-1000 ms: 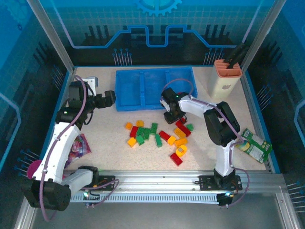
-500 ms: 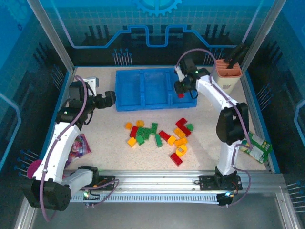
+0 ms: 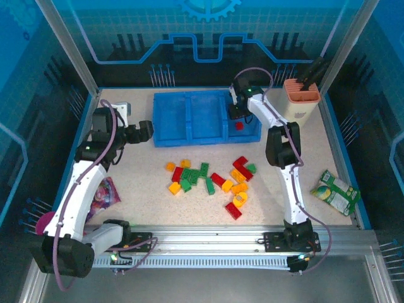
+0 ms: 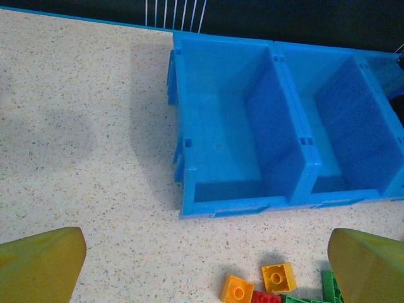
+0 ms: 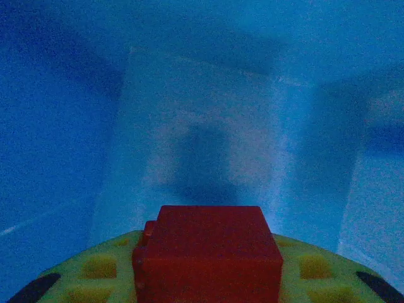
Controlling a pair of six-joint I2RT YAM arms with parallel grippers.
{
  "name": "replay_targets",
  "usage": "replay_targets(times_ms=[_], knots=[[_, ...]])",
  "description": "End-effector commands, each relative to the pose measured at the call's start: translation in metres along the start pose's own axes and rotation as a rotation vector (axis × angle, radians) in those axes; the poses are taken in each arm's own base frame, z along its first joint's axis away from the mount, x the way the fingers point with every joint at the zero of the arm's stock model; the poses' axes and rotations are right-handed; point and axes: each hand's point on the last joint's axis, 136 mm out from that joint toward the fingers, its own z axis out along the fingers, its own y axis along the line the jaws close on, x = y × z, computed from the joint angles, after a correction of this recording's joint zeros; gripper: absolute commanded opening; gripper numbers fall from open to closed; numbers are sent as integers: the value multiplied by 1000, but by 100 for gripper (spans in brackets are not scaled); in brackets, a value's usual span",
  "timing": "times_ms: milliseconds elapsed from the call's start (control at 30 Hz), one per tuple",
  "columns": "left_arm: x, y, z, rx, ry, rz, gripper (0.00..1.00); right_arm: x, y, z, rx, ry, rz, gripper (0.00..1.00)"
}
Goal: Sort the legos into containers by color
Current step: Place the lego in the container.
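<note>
Right pincer, lego now above tray

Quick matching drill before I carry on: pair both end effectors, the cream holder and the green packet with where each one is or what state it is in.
1. left end effector
2. right end effector
3. cream holder
4. green packet

A. far right corner of the table
B. shut on a red brick over the right compartment of the tray
C. near the table's right edge
D. open, beside the tray's left end

Pairs: 1-D, 2-B, 3-A, 4-C
</note>
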Motion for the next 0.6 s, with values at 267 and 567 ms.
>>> replay_targets(times_ms=[267,567], knots=[[3,0,10,-8,28,22,100,-8,-6,-12,-6,-18,19,41],[1,-1,8,-6,25,13,99,-14,-1,-52,-29,-53,14,54]])
